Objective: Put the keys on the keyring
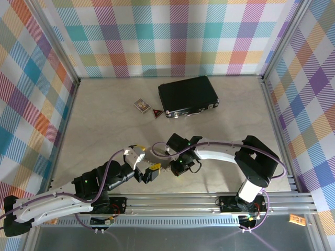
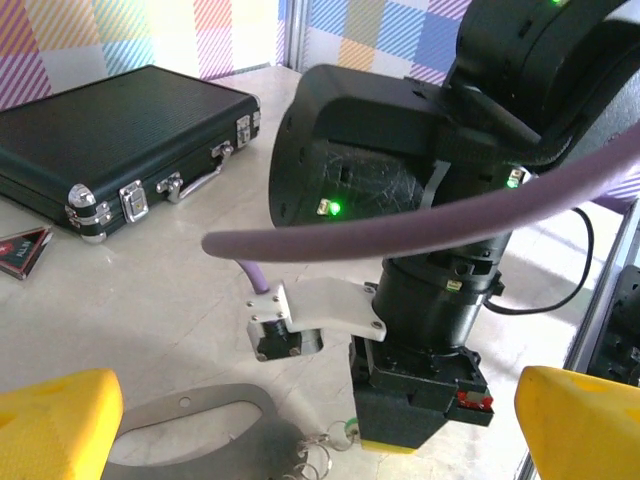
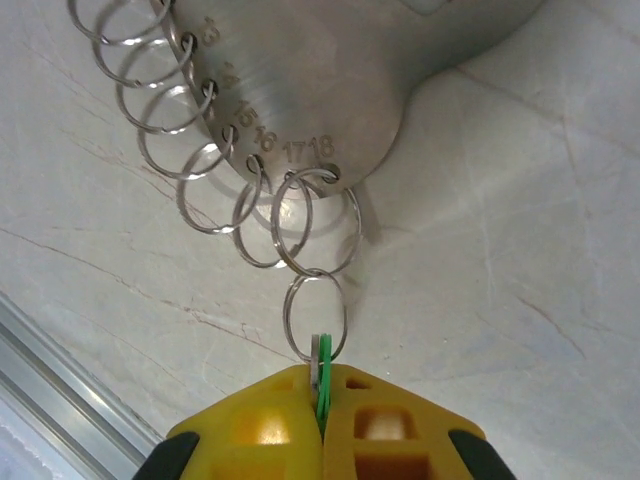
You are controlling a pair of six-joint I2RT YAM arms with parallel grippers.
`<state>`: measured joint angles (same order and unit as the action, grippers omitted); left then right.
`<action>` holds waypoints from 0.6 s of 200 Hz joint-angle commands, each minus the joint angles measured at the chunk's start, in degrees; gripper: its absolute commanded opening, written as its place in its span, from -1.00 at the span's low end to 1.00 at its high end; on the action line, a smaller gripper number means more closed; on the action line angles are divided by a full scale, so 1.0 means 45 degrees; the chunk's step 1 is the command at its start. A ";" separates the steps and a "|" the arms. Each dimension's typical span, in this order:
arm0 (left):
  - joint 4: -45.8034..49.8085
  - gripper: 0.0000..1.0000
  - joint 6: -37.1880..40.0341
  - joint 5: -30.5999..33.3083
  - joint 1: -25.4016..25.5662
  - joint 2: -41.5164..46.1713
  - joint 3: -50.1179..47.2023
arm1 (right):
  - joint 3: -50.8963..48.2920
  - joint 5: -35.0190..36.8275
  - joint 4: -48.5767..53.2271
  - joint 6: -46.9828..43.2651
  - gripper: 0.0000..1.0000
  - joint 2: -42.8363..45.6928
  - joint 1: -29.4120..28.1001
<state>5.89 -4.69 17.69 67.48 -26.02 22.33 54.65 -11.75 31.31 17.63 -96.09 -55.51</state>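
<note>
Green showed at the seam of the right jaws, which were clenched on the key (image 3: 321, 365). Its bright head was pinched between the yellow fingertips (image 3: 260, 425), and a sliver of silvery metal stood up out of them. A small split ring (image 3: 315, 315) circled the top of that sliver and hung from a second ring on the keyring (image 3: 300, 90). We could not tell whether the key was truly threaded through it. The keyring lay flat on the pale marbled table (image 1: 104, 115). It was a silvery plate with stamped numbers along its edge and a row of split rings fanned out along one side.

From the left wrist we saw the left jaws released and spread wide, one yellow fingertip (image 2: 60, 420) at each lower corner, grasping nothing. The grey loop of the keyring lay between them, and the right arm's black wrist (image 2: 400, 230) stood just beyond it.

Farther back on the table sat the black case (image 2: 110, 130), its lid down and its metal latches and handle facing us, so its contents were hidden. A red triangular tag (image 2: 25, 250) lay just beside its corner. In the top view, a little patterned card box (image 1: 142, 106) sat near the tag, too small for us to tell whether it was open.
</note>
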 commanded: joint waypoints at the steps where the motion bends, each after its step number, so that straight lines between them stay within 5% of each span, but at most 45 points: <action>1: 0.0062 1.00 0.0212 0.0241 0.0004 0.0055 0.0439 | -0.0244 -0.0465 0.0089 0.0232 -1.00 0.0356 -0.0028; 120: -0.0181 1.00 -0.0028 0.0192 0.0004 0.0021 0.0253 | -0.0914 -0.0500 -0.0197 0.0572 -0.90 0.0525 -0.0125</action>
<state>5.82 -4.71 17.69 67.46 -26.92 22.33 51.31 -12.99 30.39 19.31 -95.13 -55.57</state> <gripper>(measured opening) 0.998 0.051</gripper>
